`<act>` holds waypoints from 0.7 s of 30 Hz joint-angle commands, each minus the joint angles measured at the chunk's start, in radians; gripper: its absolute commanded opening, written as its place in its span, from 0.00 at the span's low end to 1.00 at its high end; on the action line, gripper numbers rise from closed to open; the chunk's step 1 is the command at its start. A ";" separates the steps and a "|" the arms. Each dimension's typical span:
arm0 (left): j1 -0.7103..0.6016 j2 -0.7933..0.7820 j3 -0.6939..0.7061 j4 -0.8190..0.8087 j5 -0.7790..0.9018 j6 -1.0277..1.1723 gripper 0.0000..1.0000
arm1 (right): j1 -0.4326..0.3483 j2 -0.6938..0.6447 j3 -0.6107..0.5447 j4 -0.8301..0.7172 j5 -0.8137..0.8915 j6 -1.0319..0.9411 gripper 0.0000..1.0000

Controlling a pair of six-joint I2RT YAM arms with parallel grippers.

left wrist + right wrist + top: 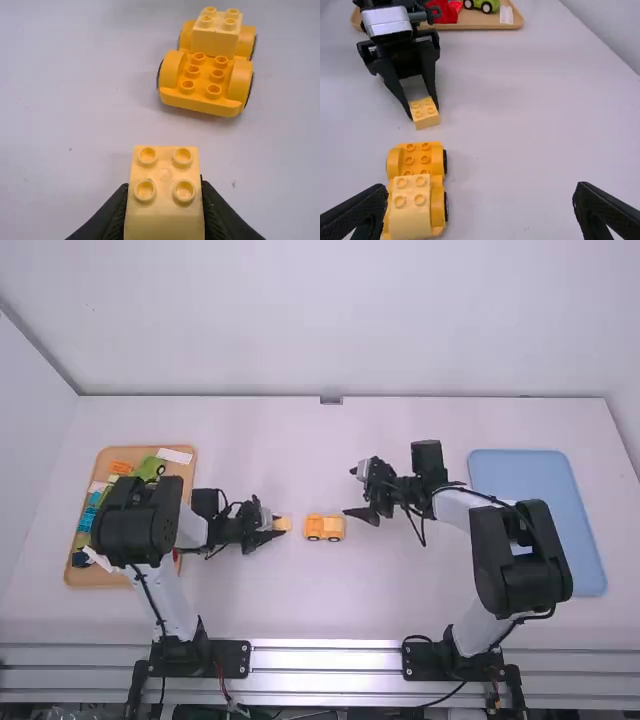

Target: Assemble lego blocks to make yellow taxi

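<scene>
Left jaws are pinching a pale-yellow studded plastic block [165,172], likely light, stiff, best held by its sides; spread right jaws are facing a yellow wheeled base [204,82] on the white counter [290,460].

So the table [300,455] is a plain white one, pretty smooth looking, with a few tiny dark specks [233,184] on it in the left wrist view. Over at the left side there's a tan tray with rounded corners [95,576], and at the right side a light blue tray [535,525], lying flat. Roughly in the middle, well apart from both trays, you've got the yellow car base [202,95] standing upright on its dark-tyred wheels, lengthwise left to right in the high view
</scene>
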 commanded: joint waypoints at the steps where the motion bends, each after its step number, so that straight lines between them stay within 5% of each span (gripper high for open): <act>1: -0.007 -0.083 -0.024 0.039 -0.023 -0.114 0.34 | -0.002 0.010 0.027 -0.019 -0.006 0.000 0.99; 6: -0.007 -0.220 -0.023 0.024 0.133 -0.164 0.38 | -0.003 0.010 0.025 -0.059 -0.032 0.001 0.99; 12: -0.039 -0.262 0.042 -0.139 0.134 -0.117 0.31 | -0.002 0.010 -0.021 -0.038 -0.032 0.000 0.99; 14: -0.048 -0.262 0.060 -0.211 0.121 -0.063 0.41 | -0.002 0.010 -0.037 -0.014 -0.032 0.000 0.98; 16: -0.052 -0.262 0.075 -0.290 0.059 0.029 0.63 | -0.002 0.010 -0.052 0.020 -0.032 0.000 0.98; 21: -0.051 -0.262 0.079 -0.312 -0.118 -0.007 0.61 | -0.002 0.010 -0.074 0.064 -0.032 0.000 0.99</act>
